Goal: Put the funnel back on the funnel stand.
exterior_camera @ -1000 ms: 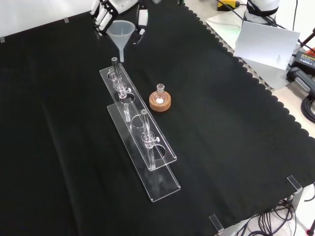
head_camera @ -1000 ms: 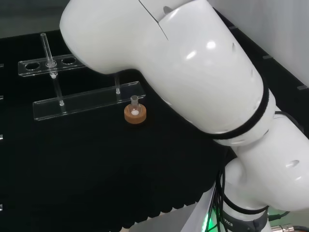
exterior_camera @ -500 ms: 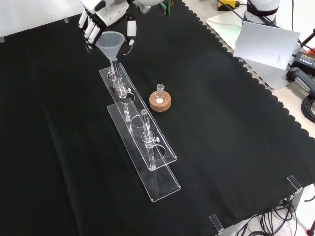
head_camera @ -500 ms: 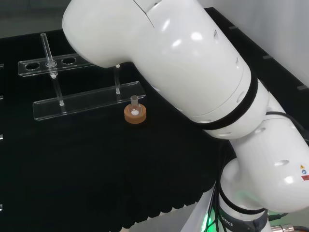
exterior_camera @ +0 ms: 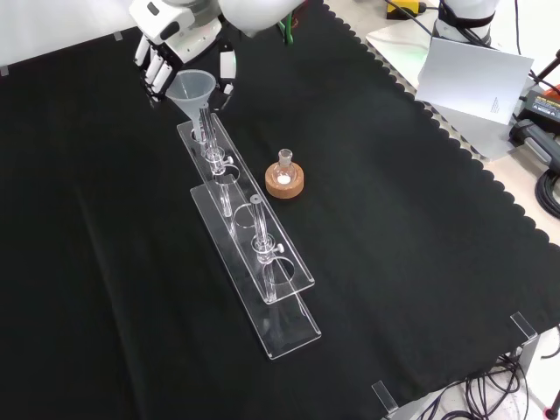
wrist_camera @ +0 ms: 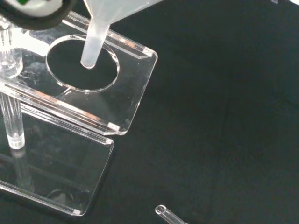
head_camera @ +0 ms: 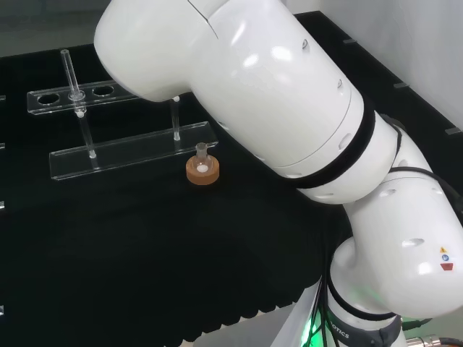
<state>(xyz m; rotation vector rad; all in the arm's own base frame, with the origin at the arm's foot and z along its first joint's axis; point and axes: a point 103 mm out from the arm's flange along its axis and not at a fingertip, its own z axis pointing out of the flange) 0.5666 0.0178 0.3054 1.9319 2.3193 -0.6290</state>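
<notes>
In the front view the hand (exterior_camera: 166,44) is curled round the cone of a translucent white funnel (exterior_camera: 192,91) at the far end of the clear acrylic funnel stand (exterior_camera: 262,262). The funnel's stem points down at the stand's end hole. In the wrist view the funnel's stem (wrist_camera: 93,44) hangs just above the round hole (wrist_camera: 83,63) in the stand's upper shelf (wrist_camera: 135,88); its tip looks slightly above the plate. In the head view the stand (head_camera: 130,152) lies at the left, and the arm's white links (head_camera: 246,94) cover the hand.
A small glass flask on a cork ring (exterior_camera: 284,180) stands to the right of the funnel stand in the front view. The stand's upright posts (exterior_camera: 259,229) rise along its middle. A thin clear rod end (wrist_camera: 168,215) shows at the bottom of the wrist view. Cables and grey sheets lie beyond the cloth's right edge.
The hand with the funnel has moved down and leftward in the front view, bringing the stem from behind the stand to over its end hole. The arm's links have shifted in the head view.
</notes>
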